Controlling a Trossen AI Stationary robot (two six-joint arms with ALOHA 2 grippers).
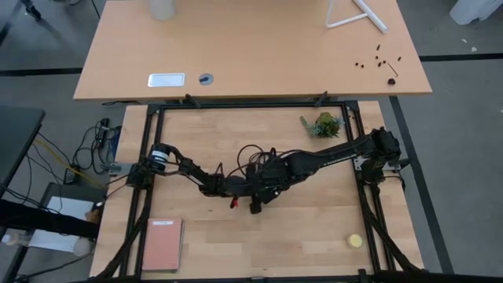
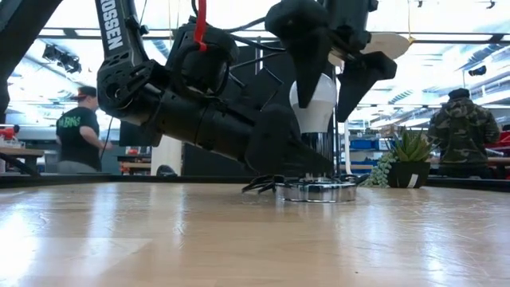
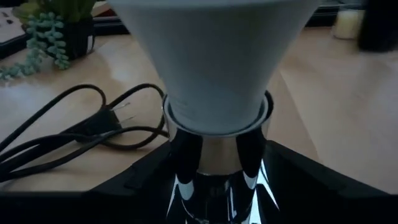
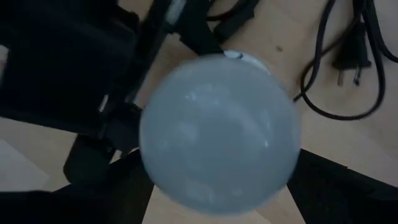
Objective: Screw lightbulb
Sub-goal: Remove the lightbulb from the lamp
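I see both arms meeting over the middle of the tabletop (image 1: 314,236), the left one reaching in from the left edge, the right one from the right.

The lightbulb (image 2: 312,102) stands upright with its narrow end down in the chrome socket (image 2: 319,190), which sits flat on the wood. My left wrist camera looks straight at the bulb's white neck where it enters the shiny collar of the socket (image 3: 217,168).

My right hand (image 2: 333,76) hangs over the bulb from above, with its two dark fingers spread and one finger on each side of the glass. In the right wrist view the round white top of the bulb (image 4: 219,127) fills the middle of the picture, and I cannot make out firm contact on either side.

My left hand (image 2: 275,151) is down low at the socket, just left of it in the low view. I cannot tell whether it is pinching the socket or merely lying against it.

The black cord (image 3: 68,127) with its plug lies loose on the wood beside the socket. A small potted plant (image 1: 324,125) stands at the far right of the tabletop, and a yellow candle in a glass jar stands near the right front corner. A pink notebook (image 1: 162,244) lies at the near left.

Two people stand in the room behind.
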